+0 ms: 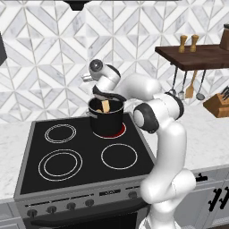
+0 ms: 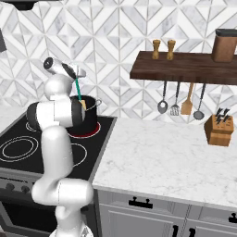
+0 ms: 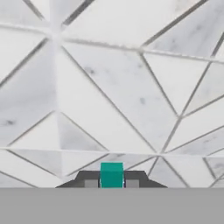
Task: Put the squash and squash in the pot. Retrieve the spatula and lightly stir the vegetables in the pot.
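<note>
The gripper (image 3: pixel 111 183) is clamped on the teal end of the spatula (image 2: pixel 79 91), whose thin handle runs down from the hand into the pot (image 1: pixel 106 118). The pot sits on the far right burner of the stove (image 1: pixel 85 156), which glows red under it. Inside, pale tan pieces show near the rim, probably squash (image 1: pixel 105 106) or the spatula's blade; I cannot tell the two apart, nor count both vegetables. The hand camera looks at the tiled wall (image 3: pixel 109 87), so the hand is tipped roughly level above the pot.

Judging from this, both squash are likely in and the stirring is under way or about to start.

Risks: the grasp is at the very top of a long thin handle, so a sideways push against a squash or the pot wall could twist the spatula in the fingers or slip it loose. Too wide a sweep could shove the pot off its burner or tip it. The arm's elbow hangs just beside the pot, on its right, and could knock it.
</note>
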You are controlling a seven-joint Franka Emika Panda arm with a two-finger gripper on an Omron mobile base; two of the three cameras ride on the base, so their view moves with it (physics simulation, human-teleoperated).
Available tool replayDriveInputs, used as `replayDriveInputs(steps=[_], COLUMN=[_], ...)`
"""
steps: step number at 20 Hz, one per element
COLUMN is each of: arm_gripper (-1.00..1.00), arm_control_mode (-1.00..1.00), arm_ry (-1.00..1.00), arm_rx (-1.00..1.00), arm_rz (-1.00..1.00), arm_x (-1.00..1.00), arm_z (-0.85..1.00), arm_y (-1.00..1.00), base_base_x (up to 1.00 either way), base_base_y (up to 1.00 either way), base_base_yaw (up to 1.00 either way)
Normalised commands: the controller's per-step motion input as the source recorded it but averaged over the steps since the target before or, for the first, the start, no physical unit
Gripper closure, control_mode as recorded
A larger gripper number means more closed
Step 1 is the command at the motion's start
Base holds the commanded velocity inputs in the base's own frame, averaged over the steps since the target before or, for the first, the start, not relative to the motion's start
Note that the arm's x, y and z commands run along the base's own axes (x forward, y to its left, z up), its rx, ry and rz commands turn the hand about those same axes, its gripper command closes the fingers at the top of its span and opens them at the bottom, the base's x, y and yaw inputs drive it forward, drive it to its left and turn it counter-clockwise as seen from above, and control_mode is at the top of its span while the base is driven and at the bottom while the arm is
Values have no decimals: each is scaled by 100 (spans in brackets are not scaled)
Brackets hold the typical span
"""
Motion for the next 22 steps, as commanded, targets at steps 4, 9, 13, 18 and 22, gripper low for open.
replayDriveInputs(steps=[4, 9, 13, 18, 22], arm_gripper=[100, 100, 100, 100, 100], arm_control_mode=[-100, -100, -100, -100, -100], arm_ry=[0, 1, 3, 5, 0], arm_rx=[0, 0, -1, -1, 1], arm_rz=[-1, -1, 0, 0, 0], arm_x=[-53, -42, -5, -1, -4], arm_z=[42, 3, -41, -63, -13], arm_y=[-1, -14, -26, -15, 6], base_base_x=[0, 0, 0, 0, 0], base_base_y=[0, 0, 0, 0, 0], base_base_yaw=[0, 0, 0, 0, 0])
